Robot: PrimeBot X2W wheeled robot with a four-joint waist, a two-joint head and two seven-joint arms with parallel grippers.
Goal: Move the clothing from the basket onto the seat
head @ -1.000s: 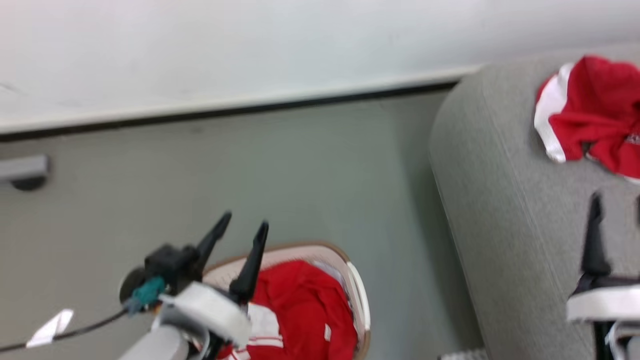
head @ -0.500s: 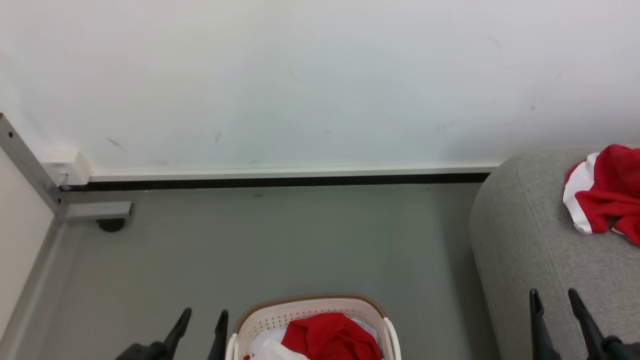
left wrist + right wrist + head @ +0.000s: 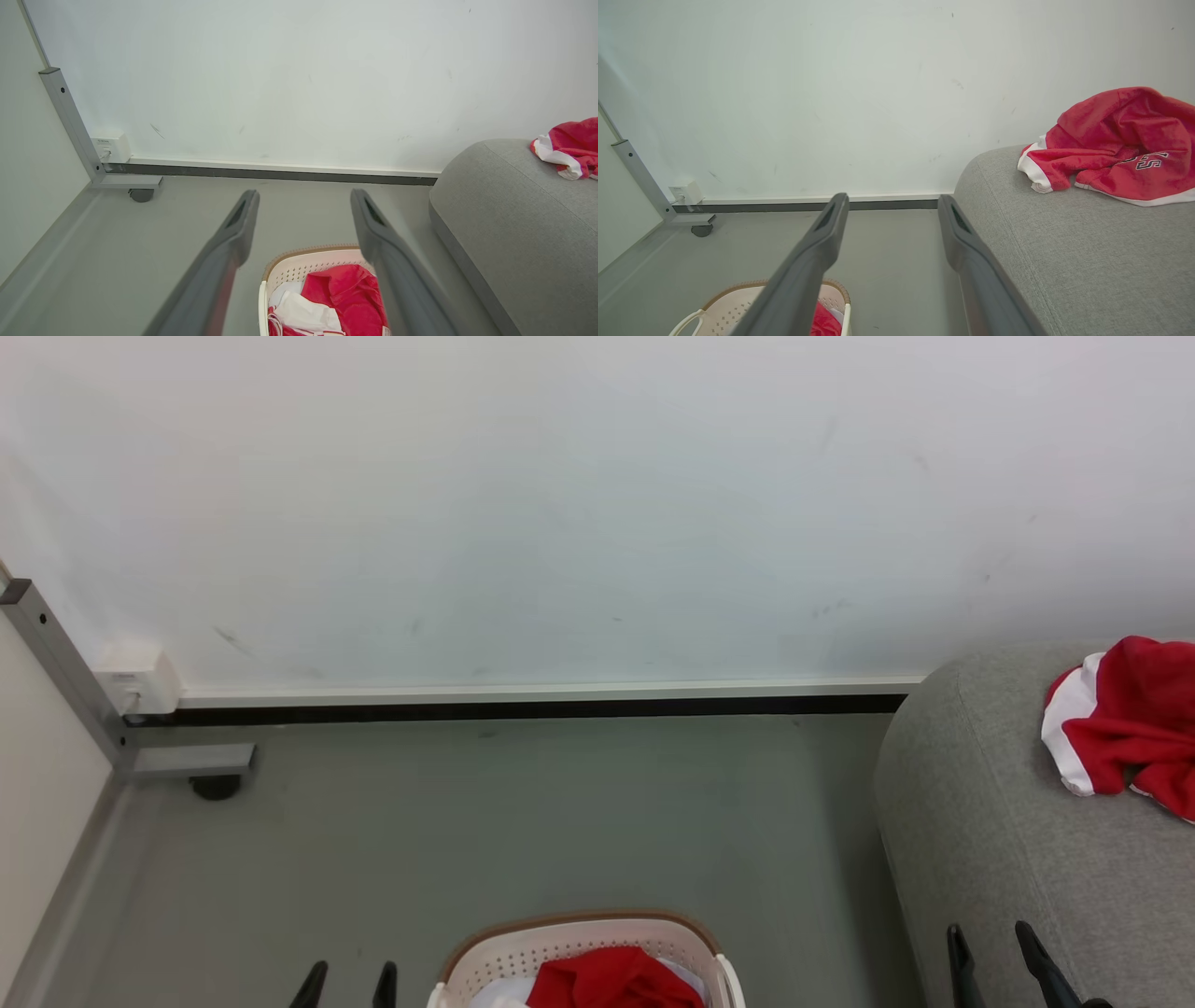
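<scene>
Red garment (image 3: 1115, 140) on the grey seat (image 3: 1064, 261) bears white, black-edged lettering, unreadable in its folds; more clothing (image 3: 611, 985) lies in the basket (image 3: 579, 933). Your head camera has tilted up since a moment ago, so left gripper (image 3: 350, 980) and right gripper (image 3: 990, 943), both wide and empty, sit lower in view.

Bare lab-like room: white wall (image 3: 560, 504), grey floor (image 3: 523, 821), castor-mounted metal frame (image 3: 187, 761)

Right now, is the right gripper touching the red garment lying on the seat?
Apart. Head view: a stretch of bare grey seat lies between the right gripper and the red garment.
</scene>
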